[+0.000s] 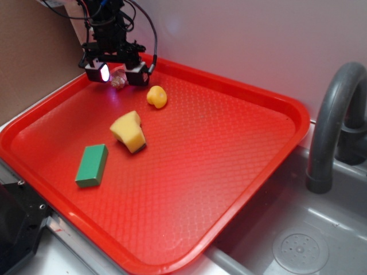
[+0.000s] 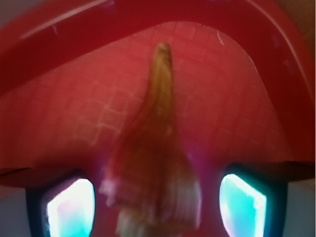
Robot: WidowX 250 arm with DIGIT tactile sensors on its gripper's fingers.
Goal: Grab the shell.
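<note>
The arm [image 1: 109, 23] is black, built of blocky, angular segments stacked above a wider crossbar. Black cables [image 1: 150, 28] loop out from its upper part and curve down its side, and thinner wires run off toward the upper edge of the exterior view. The gripper [image 1: 118, 73] is black too, with two squarish fingers [image 1: 138, 74] hanging from the crossbar. One finger's inner face glows bright white with a purple tinge. In the wrist view the pads [image 2: 71, 207] appear as rounded rectangles lit white to cyan, each set in a dark black frame. Few markings or screws can be made out.
</note>
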